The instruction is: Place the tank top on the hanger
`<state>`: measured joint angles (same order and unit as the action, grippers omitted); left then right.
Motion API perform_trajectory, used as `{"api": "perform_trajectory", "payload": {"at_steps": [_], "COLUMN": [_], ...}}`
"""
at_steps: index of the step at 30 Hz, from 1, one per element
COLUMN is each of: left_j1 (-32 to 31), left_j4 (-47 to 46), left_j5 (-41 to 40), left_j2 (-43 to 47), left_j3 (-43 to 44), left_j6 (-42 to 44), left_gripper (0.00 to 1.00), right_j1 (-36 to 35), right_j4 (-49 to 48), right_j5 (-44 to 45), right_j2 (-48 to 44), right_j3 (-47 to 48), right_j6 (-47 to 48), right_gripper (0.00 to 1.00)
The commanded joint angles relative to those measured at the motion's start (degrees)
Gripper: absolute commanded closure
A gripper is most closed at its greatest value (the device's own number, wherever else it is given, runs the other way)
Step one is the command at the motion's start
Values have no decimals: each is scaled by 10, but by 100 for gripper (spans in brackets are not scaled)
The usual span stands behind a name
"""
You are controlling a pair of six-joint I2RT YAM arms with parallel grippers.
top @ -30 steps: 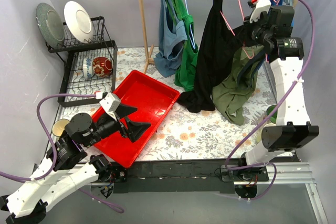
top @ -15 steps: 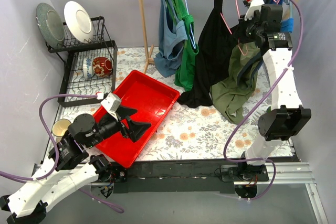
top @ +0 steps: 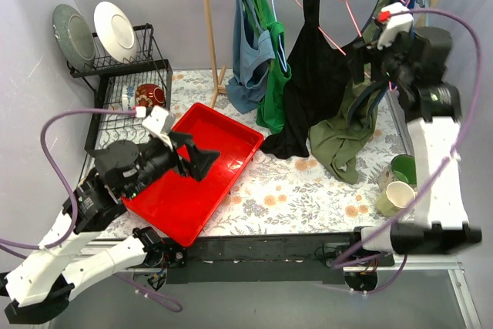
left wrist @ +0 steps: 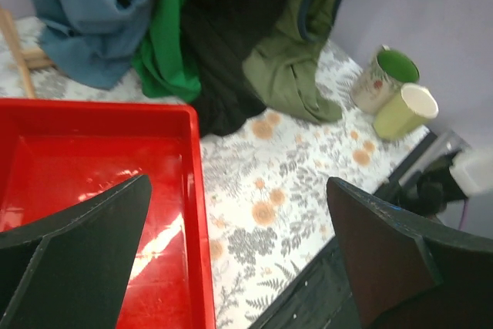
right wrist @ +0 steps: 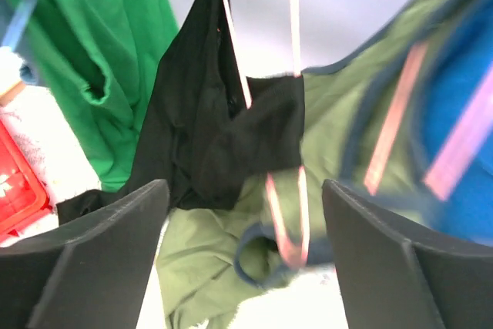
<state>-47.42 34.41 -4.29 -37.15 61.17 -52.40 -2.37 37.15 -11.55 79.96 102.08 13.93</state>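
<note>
The black tank top (top: 306, 75) hangs from the rail on the pink hanger (top: 333, 33), one strap over the hanger's left arm, its hem on the table. My right gripper (top: 360, 58) stands open just to the right of it, holding nothing. In the right wrist view the tank top (right wrist: 208, 129) and the blurred hanger wire (right wrist: 286, 225) lie ahead of the open right gripper (right wrist: 245, 190), apart from both fingers. My left gripper (top: 197, 162) is open over the red tray (top: 231, 125). In the left wrist view the left gripper (left wrist: 235, 186) is empty, with the tank top (left wrist: 231, 52) far ahead.
An olive green top (top: 345, 125), a bright green top (top: 273, 75) and a blue-grey top (top: 248, 52) hang beside the black one. A wooden pole (top: 209, 28) stands behind. A dish rack (top: 127, 90) is at the back left. Two mugs (top: 399, 182) are at the right.
My right gripper has opened, let go of the hanger and drawn back to the right. The hanger with the black top has swung left. My left arm has risen slightly.
</note>
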Motion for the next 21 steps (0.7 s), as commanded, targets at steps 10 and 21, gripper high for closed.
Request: {"api": "perform_trajectory", "payload": {"at_steps": [10,21], "left_j1": [1,1], "left_j4": [60,84], "left_j5": [-91,-96], "left_j2": [-37,-13], "left_j3": [143,173], "left_j6": [-44,-53], "left_gripper": [2,2], "right_j1": [34,44], "right_j4": [-79,-73], "right_j5": [208,223], "right_j2": [-346,-379], "right_j3": [-166,-159], "right_j6": [-19,-13], "right_gripper": [1,1]}}
